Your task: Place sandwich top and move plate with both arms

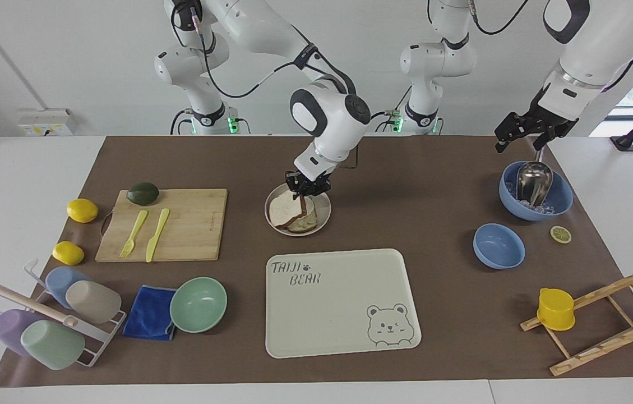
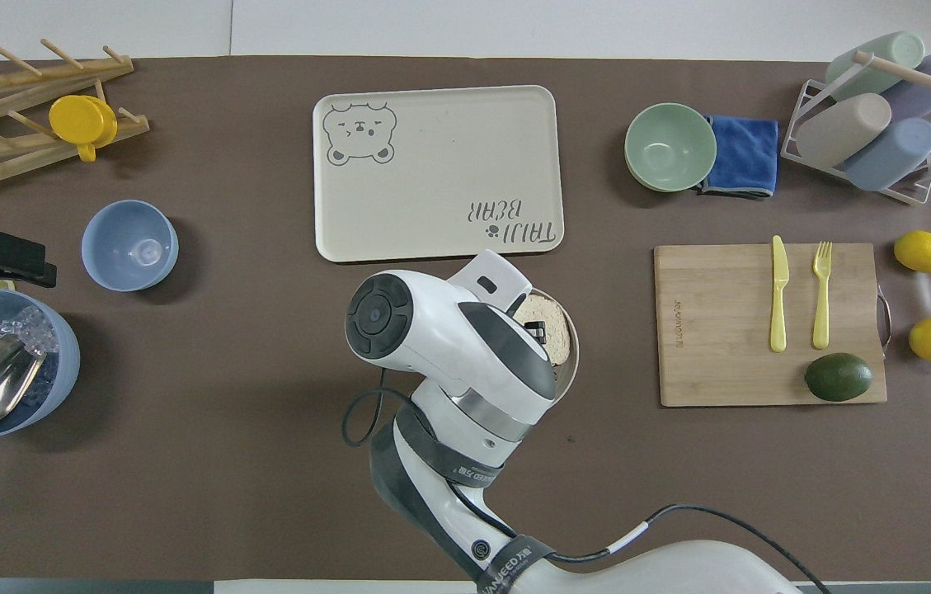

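The sandwich top (image 1: 283, 209) lies tilted on the lower bread slice (image 1: 305, 223) on the plate (image 1: 324, 209), covering the egg. My right gripper (image 1: 306, 189) is just above the plate, shut on the edge of the sandwich top that is nearer to the left arm. From overhead, the right arm hides most of the plate (image 2: 573, 363), and only part of the sandwich top (image 2: 554, 332) shows beside the right gripper (image 2: 536, 330). My left gripper (image 1: 518, 134) hangs open and holds nothing above the large blue bowl (image 1: 560, 196) with the metal scoop.
The cream bear tray (image 1: 344, 303) lies just farther from the robots than the plate. A cutting board (image 1: 187, 224) with fork, knife and avocado sits toward the right arm's end, beside lemons, a mint bowl (image 1: 198, 304), a blue cloth and a cup rack. A small blue bowl (image 1: 498, 245) and a wooden rack (image 1: 602, 320) stand at the left arm's end.
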Controlling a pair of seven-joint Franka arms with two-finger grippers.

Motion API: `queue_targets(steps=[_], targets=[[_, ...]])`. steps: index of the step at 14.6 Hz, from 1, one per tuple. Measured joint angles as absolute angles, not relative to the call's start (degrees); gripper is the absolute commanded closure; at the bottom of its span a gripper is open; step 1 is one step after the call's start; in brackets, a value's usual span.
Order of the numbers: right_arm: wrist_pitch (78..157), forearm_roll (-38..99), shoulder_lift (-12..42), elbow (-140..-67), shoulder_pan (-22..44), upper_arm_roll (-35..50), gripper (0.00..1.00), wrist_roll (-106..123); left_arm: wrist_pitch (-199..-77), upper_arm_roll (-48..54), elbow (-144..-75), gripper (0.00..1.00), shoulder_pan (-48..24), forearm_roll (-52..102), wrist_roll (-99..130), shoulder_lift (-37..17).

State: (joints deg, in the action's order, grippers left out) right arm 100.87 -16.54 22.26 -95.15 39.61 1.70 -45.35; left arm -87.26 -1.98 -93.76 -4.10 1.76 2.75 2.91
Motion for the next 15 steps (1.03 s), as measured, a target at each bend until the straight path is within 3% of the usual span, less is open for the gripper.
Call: queue_targets(steps=[4,5,6,8,9,15], targets=[[103.13,-14.6,22.26,-95.97,39.61,1.74,1.0,-45.66,-87.26,-2.08,-93.94,0.0,-3.85,1.75,2.75,2.92],[103.97,-14.41,22.26,-96.37,39.62,1.74,0.95,-45.68,-87.26,-2.08,-94.02,0.0,-3.76,1.75,2.75,2.93],[105.0,-14.28,22.26,-96.87,39.63,1.74,0.86,-45.7,-87.26,-2.07,-94.08,0.0,-3.7,1.75,2.75,2.96],[107.47,-14.14,22.24,-98.29,39.68,1.81,0.53,-45.87,-87.26,-2.07,-94.18,0.0,-3.64,1.75,2.75,3.0],[108.63,-14.11,22.23,-98.98,39.72,1.84,0.42,-46.47,-87.26,-2.07,-94.22,0.0,-3.62,1.75,2.75,3.01],[114.73,-7.65,22.16,-99.8,39.67,1.83,0.33,-49.47,-87.26,-2.07,-94.36,0.0,-3.55,1.75,2.75,3.08]])
